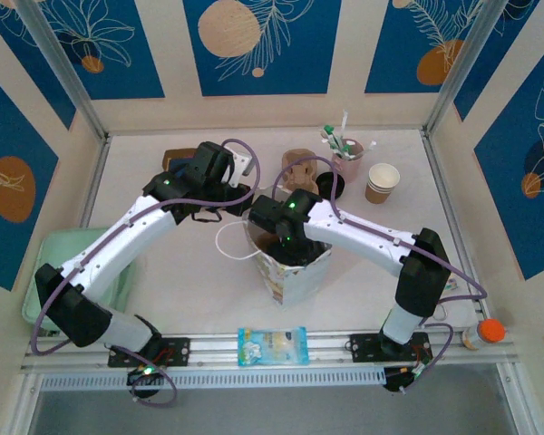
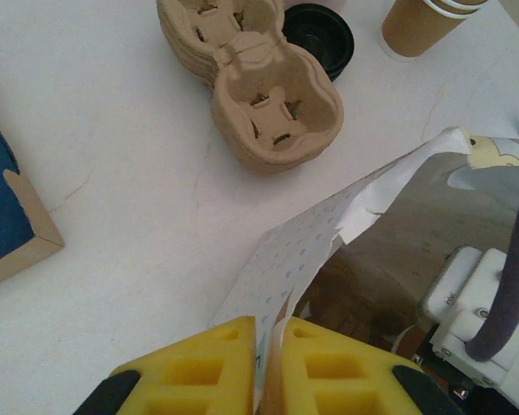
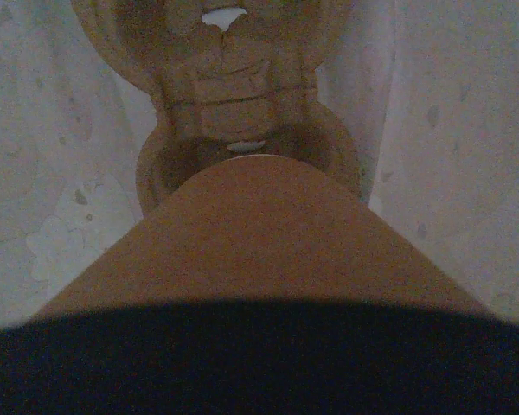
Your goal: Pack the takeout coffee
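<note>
From above, the right arm [image 1: 354,231] covers the mouth of the paper bag [image 1: 295,276] and whatever sits inside, while down in there the takeout coffee [image 3: 259,233] looms blurred (its near end swallowed by a black band) and hides part of the cup carrier [image 3: 233,86], itself cut by the top edge.

Left arm [image 1: 136,227] reaches up from lower left of the frame, left end effector [image 2: 268,367] pinched tight on the white paper bag [image 2: 285,259] rim. Right arm [image 1: 372,240] bends in from lower right, right end effector [image 1: 287,243] pointing down mid-frame, wrapped wide around the kraft-brown paper cup [image 3: 259,233].
</note>
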Robot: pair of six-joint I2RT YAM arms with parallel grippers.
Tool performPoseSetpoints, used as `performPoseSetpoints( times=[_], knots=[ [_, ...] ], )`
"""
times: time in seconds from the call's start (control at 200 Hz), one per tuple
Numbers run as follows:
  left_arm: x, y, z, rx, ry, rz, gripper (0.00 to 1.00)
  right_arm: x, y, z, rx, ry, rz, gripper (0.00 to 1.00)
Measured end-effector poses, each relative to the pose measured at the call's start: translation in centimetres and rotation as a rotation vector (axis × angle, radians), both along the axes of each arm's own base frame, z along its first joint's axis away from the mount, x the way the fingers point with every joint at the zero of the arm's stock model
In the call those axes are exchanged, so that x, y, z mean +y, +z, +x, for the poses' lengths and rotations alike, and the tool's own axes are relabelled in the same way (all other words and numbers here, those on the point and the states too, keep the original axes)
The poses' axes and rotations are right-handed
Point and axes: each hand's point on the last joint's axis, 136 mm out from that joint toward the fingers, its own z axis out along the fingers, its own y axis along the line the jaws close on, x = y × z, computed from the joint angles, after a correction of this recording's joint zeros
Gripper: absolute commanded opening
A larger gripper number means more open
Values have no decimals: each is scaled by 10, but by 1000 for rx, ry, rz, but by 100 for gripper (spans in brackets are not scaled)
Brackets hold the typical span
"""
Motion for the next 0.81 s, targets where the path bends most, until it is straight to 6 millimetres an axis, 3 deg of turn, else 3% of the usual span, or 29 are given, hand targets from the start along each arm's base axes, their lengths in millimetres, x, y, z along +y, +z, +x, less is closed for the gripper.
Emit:
performPoseSetpoints(
  times=[0.805],
  knots=[
    [0, 0, 0, -1, 3, 2, 13, 2, -13, 1, 26, 5, 7, 37]
  ],
)
